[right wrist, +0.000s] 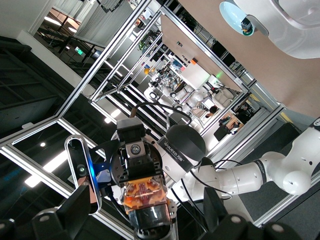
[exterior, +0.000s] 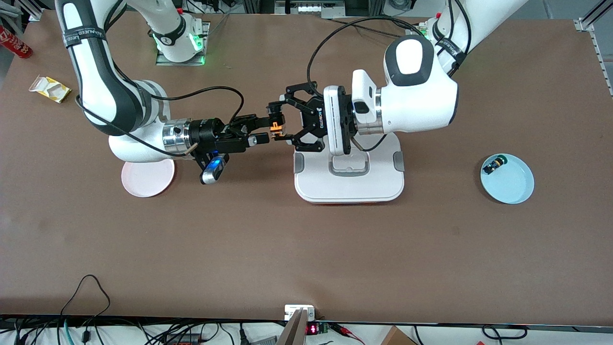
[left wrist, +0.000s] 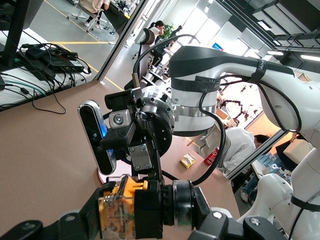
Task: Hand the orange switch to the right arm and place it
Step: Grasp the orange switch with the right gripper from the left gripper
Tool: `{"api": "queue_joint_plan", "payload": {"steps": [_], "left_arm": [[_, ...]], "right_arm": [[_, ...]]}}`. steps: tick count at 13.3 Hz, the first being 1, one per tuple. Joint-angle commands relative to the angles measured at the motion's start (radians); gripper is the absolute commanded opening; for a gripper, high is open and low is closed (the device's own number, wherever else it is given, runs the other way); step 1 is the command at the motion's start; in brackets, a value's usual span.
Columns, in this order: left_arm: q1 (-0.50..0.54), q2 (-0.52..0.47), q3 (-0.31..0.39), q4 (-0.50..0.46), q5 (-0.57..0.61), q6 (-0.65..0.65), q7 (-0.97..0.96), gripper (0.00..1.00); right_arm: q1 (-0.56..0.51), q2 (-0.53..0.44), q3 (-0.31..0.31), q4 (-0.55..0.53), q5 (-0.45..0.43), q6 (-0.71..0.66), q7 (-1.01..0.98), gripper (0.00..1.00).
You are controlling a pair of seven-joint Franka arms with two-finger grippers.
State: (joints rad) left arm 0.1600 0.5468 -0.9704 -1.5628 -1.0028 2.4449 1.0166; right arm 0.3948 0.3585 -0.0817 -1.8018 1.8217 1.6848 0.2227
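The orange switch [exterior: 275,127] is up in the air between the two arms, over the bare counter [exterior: 306,249] just beside the white scale [exterior: 348,182], toward the right arm's end of it. The left tool [exterior: 286,125], a black linkage claw on the arm reaching in from the left arm's base, is clamped on the switch's black body, with the orange cap pointing toward the front; in the left wrist view the switch [left wrist: 120,207] sits tight between the claw's fingers. The right tool [exterior: 265,132], slim and black with a blue-lit module under its wrist, stands level facing the claw, its fingers spread wide on either side of the switch and not pressing on it. On the counter a pink plate [exterior: 147,178] lies partly under the right arm, and a light blue plate [exterior: 512,184] toward the left arm's end holds a second small black switch [exterior: 493,166] with a green-yellow tip. A yellow packet [exterior: 50,89] and a red can [exterior: 14,42] lie near the right arm's corner.
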Motion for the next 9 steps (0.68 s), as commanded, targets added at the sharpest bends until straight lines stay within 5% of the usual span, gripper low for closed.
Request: {"api": "queue_joint_plan", "payload": {"steps": [1,9], "left_arm": [[0.007,-0.002,-0.010,-0.003,-0.040,0.013,0.042,0.06],[0.007,-0.002,-0.010,-0.003,-0.040,0.013,0.042,0.06]], "right_arm": [[-0.005,-0.018,0.011,-0.016,0.036,-0.010,0.003,1.00],[0.016,-0.013,0.011,-0.014,0.071,-0.008,-0.002,0.98]]}}
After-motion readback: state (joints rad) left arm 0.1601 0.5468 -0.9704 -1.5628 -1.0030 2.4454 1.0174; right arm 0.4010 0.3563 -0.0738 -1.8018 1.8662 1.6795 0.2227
